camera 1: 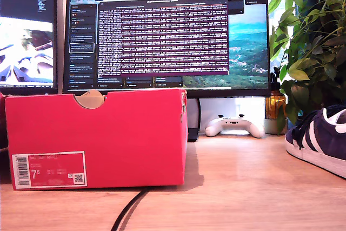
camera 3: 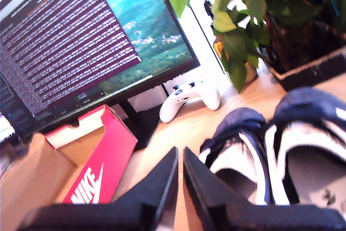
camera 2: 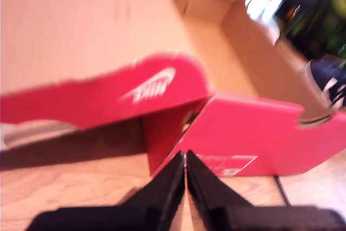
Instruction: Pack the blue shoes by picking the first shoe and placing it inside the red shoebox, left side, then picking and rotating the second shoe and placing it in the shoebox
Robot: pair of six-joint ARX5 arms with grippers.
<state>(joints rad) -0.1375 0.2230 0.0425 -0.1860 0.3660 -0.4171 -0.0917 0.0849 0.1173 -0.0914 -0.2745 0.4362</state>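
Wooden desk (camera 1: 243, 187), light grain, backed by a pale wall; items as follows.

Red shoebox (camera 1: 102, 139): stands at the exterior view's left, short end toward that camera, white barcode label (camera 1: 48, 170) marked "7.5" low on its face, half-round notch in the top edge. First wrist view shows the box (camera 2: 254, 133) open, its plain brown inside bare where visible, and its hinged lid (camera 2: 108, 96) with a white logo raised and tilted back.

Blue shoes: one shoe (camera 1: 319, 136) at the exterior view's right edge, on the desk, well apart from the box, navy upper with white stripes and thick white sole (partly cut off by the frame). Second wrist view shows both shoes side by side, touching or nearly so, one (camera 3: 238, 150) nearer the box (camera 3: 102, 171) than the other (camera 3: 308, 133).

First gripper (camera 2: 185, 158): black fingers pressed together with only a hairline gap, holding nothing, hanging above the desk just short of the box's labelled end.

Second gripper (camera 3: 180, 158): black fingers likewise drawn almost together, empty, poised over the desk between the box and the nearer shoe.

Other items: large monitor (camera 1: 167, 36) showing terminal text, behind the box; a second screen (camera 1: 27, 31) at the exterior view's left edge; white game controller (camera 1: 235, 125) under the monitor; leafy potted plant (camera 1: 311, 41) at the exterior view's right; black cable (camera 1: 130, 209) running across the desk in front of the box.
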